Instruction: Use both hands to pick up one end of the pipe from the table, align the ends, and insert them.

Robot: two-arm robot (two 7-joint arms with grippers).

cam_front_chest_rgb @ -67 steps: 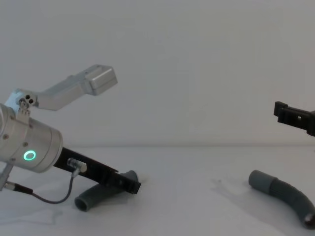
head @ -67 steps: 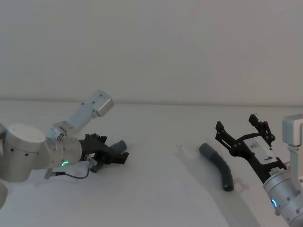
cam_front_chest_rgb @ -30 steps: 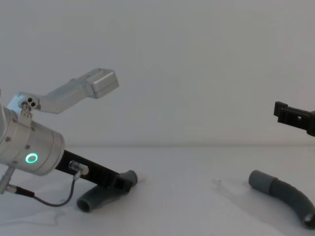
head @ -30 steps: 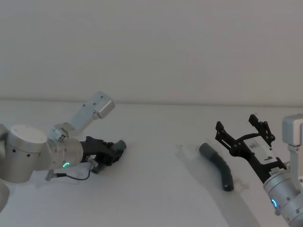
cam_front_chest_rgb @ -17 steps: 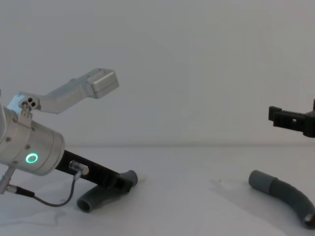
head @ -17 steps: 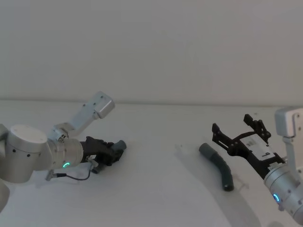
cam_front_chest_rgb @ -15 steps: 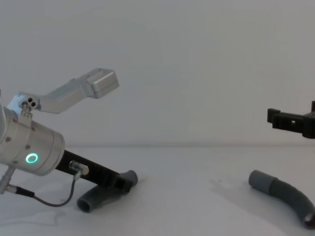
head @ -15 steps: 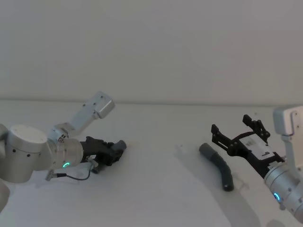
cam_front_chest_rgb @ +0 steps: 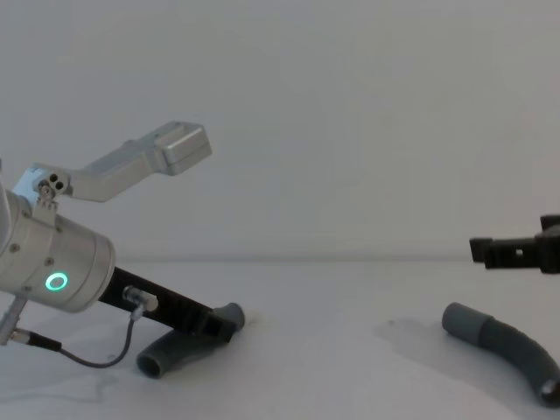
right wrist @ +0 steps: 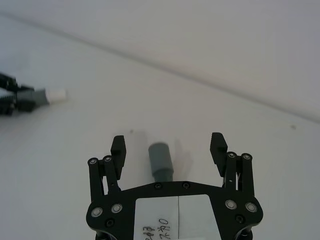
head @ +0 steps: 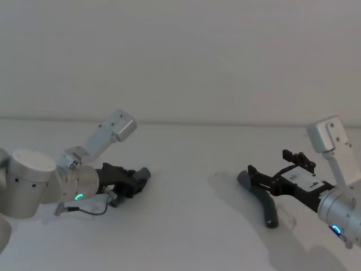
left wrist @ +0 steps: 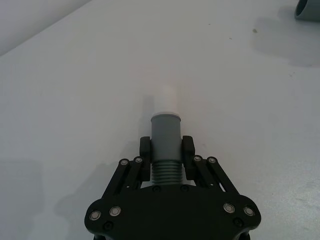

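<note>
Squarely below the right end effector (right wrist: 168,144), fingers (right wrist: 118,146) spread wide, one hose piece (head: 268,206) lies on the desk (head: 186,231), its long axis running back beneath it (cuff (right wrist: 160,155) foremost); the left end effector (left wrist: 166,147), low at left, is clamped on the other hose piece (left wrist: 166,172).

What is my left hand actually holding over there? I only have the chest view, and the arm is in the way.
Observer: The left wrist view shows the left hand shut on the left hose piece, clamping its ribbed part just behind the smooth cuff. A whitish tip sticks out past the cuff.
Operator: And the right hand? I just see a black bit at the edge.
Observer: The right hand is open and lined up over the cuff end of the right hose piece, apart from it.
</note>
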